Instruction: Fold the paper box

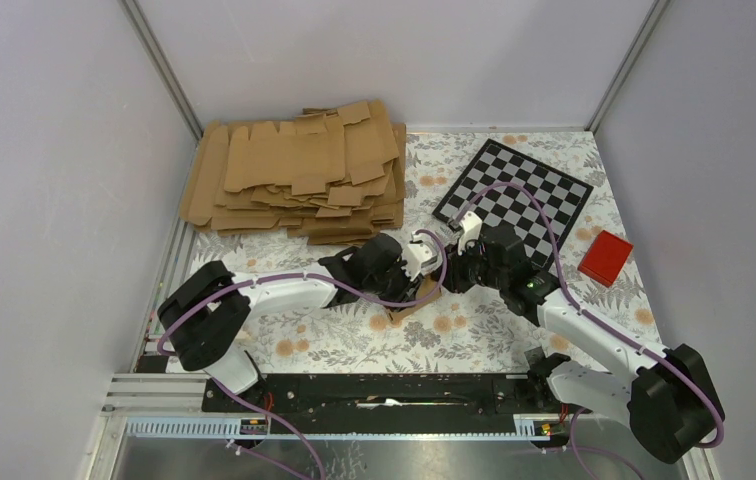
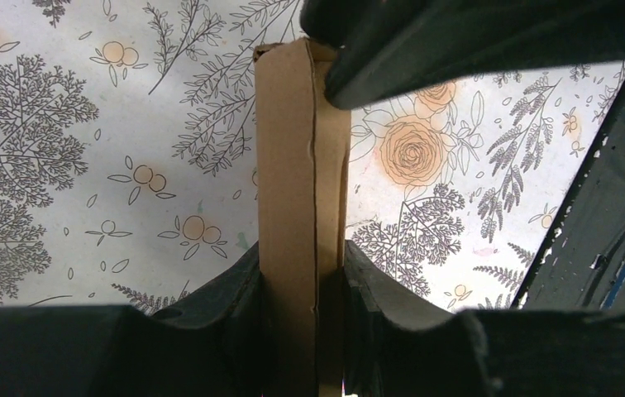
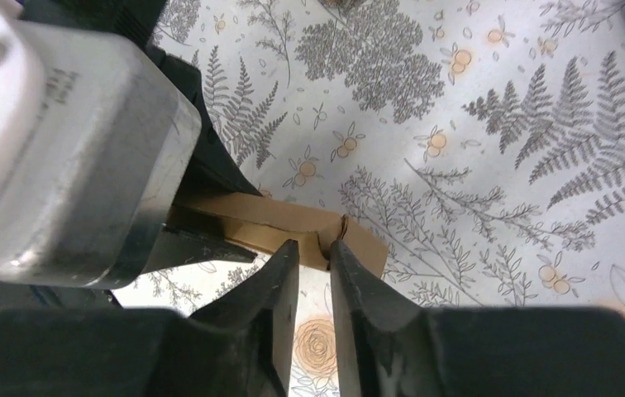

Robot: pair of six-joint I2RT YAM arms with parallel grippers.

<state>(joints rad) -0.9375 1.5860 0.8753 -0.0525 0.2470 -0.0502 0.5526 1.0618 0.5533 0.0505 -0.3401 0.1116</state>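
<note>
the paper box (image 2: pixel 301 165), a slim folded sleeve of matte brown kraft card, sat clamped in the left tool (image 2: pixel 302 269) over the floral tabletop (image 2: pixel 86 165). its long axis ran away toward the right tool (image 3: pixel 313 258), whose nearly closed jaws straddled the far creased edge; whether they gripped it i could not tell. flat blanks (image 1: pixel 299 170) lay beyond.

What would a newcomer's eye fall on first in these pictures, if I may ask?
Most striking are the two arms meeting mid-table over the paper box: the left gripper clamps it, and the right gripper's fingertips straddle a fold of it. Behind them at the back left sprawls a big pile of flat cardboard blanks, with a checkerboard and a red block to the right.
</note>
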